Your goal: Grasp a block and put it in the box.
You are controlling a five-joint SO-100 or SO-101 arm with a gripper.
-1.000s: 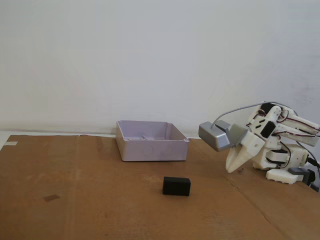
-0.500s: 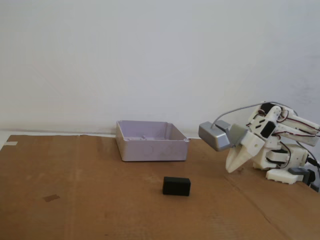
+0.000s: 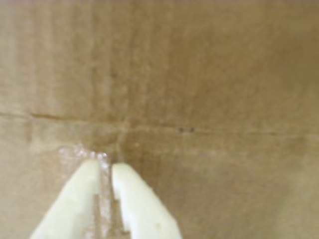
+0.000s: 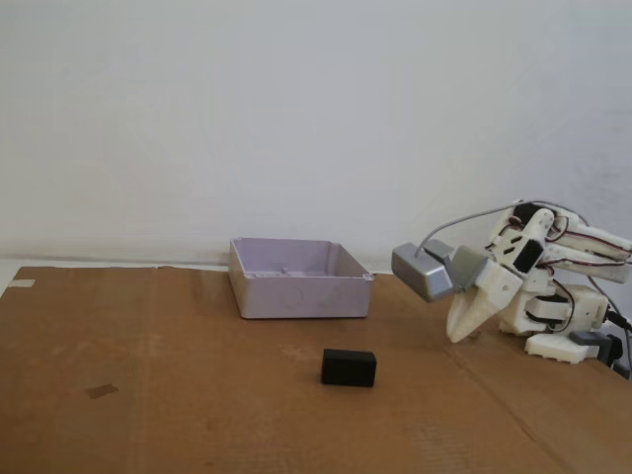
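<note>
Hand [image 4: 454,336] nearly closed and empty, right of block [image 4: 348,367] and unlabelled box [image 4: 299,279].

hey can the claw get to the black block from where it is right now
Probably yes. In the fixed view the block lies alone on bare cardboard, with nothing between it and the claw to its right. The box sits behind it, clear of that path.

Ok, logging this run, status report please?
Gripper shut, empty, by the arm's base. Block on cardboard, untouched, in front of box. Path clear.
</note>
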